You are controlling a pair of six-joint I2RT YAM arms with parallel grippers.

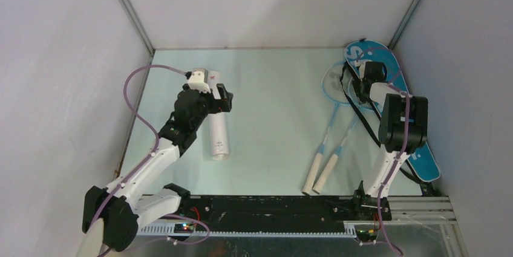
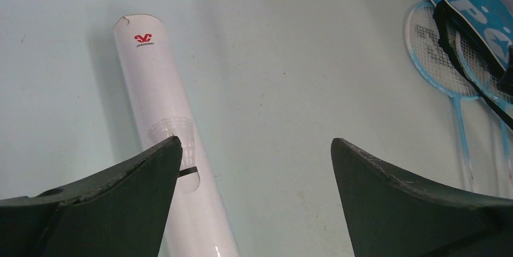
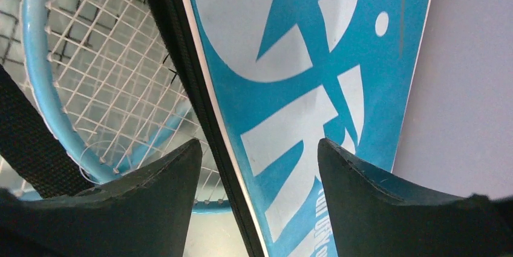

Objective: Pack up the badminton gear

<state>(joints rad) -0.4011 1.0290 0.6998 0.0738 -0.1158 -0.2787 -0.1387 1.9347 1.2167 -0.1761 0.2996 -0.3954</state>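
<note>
The long white tube [image 1: 218, 129] lies on the table at the left; in the left wrist view [image 2: 158, 94] it carries a red logo and a printed shuttlecock. My left gripper [image 1: 226, 98] [image 2: 254, 143] is open and empty, hovering just right of the tube's far part. Two thin rackets [image 1: 330, 148] lie side by side, cream handles toward me, heads [image 3: 103, 69] partly under the blue "SPORT" bag [image 1: 426, 161] [image 3: 290, 39]. My right gripper [image 1: 362, 87] [image 3: 259, 145] is open, its jaws either side of the bag's black zipper edge. The black strap [image 3: 30, 142] lies over the racket head. No loose shuttlecocks are in view.
Grey walls close in the table on the left, back and right; the bag lies along the right wall [image 1: 460, 87]. A black rail [image 1: 272, 208] with the arm bases runs along the near edge.
</note>
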